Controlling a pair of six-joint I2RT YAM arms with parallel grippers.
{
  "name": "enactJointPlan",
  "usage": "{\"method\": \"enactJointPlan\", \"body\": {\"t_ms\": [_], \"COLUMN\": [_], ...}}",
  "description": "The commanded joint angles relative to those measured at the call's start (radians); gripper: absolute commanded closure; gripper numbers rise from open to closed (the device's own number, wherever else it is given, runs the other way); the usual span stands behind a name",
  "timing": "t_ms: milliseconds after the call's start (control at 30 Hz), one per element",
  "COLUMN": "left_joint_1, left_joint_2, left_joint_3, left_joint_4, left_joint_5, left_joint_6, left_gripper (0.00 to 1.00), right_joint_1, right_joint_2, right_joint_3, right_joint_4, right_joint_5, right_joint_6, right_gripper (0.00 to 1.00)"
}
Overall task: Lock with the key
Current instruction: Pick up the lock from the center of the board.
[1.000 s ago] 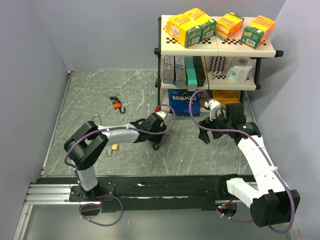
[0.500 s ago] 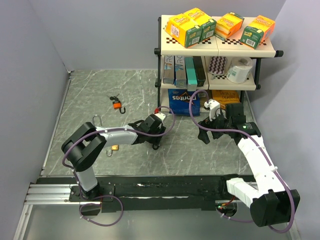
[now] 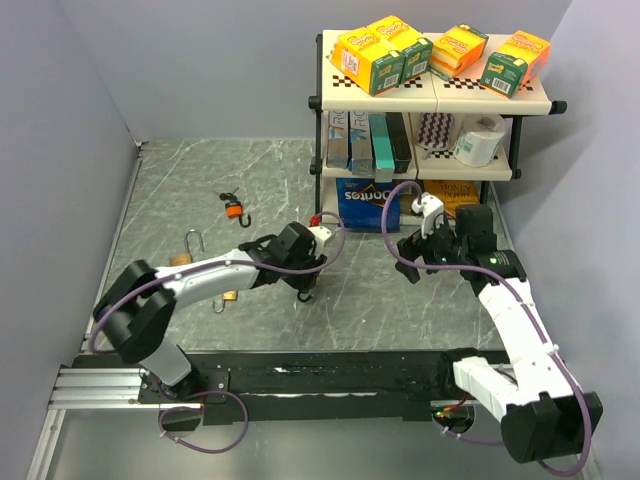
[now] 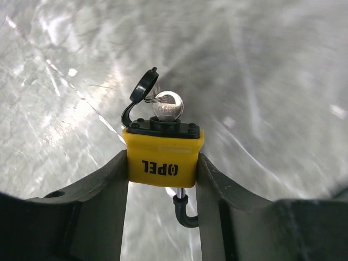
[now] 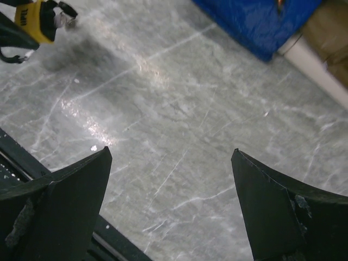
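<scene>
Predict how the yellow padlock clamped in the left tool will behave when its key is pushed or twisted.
The yellow padlock looks rigid and probably dense for its size, so it should not flex. Its smooth casing, pinched only at the sides by the left tool, might pivot or slip under twisting. The hinged cap beside the key likely flops.

Our left arm (image 3: 215, 272) stretches low and out to the right, wrist pitched down, and our left tool (image 4: 162, 163) pinches a yellow padlock (image 4: 163, 148) between both fingers. Our right arm (image 3: 515, 310) reaches forward, its elbow bent, and our right tool (image 5: 171, 157) is spread wide.
</scene>
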Motion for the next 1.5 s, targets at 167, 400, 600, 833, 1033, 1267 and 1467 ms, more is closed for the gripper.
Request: {"method": "enactJointPlan", "body": {"t_ms": [167,400,600,833,1033,1267,1467], "left_joint_1": [0.093,0.100,0.102,0.100,0.100,0.100,0.100], "left_joint_2": [-0.242,-0.250,-0.247,-0.157,-0.156,-0.164,-0.164], "left_joint_3": [0.161,0.271,0.279,0.374,0.351,0.337,0.318], "left_joint_4": [-0.253,-0.503,-0.525,-0.668,-0.642,-0.625,-0.610], "left_joint_5": [0.594,0.970,1.063,1.096,1.106,1.121,1.135], "left_joint_6": [0.218,0.329,0.309,0.408,0.371,0.342,0.326], "left_gripper": [0.82,0.81,0.82,0.82,0.82,0.82,0.81], "right_joint_1": [-0.003,0.043,0.325,0.613,0.779,0.868,0.905], "right_joint_2": [-0.223,-0.254,-0.247,-0.199,-0.107,-0.020,0.000], "right_joint_3": [-0.025,0.012,0.031,0.026,0.054,0.049,0.040], "right_joint_4": [0.047,0.051,0.128,0.217,0.263,0.292,0.318], "right_joint_5": [-0.266,-0.469,-0.354,-0.225,-0.139,-0.061,-0.032], "right_joint_6": [-0.204,-0.302,-0.320,-0.370,-0.433,-0.498,-0.517], "right_gripper": [0.00,0.00,0.00,0.03,0.17,0.26,0.36]}}
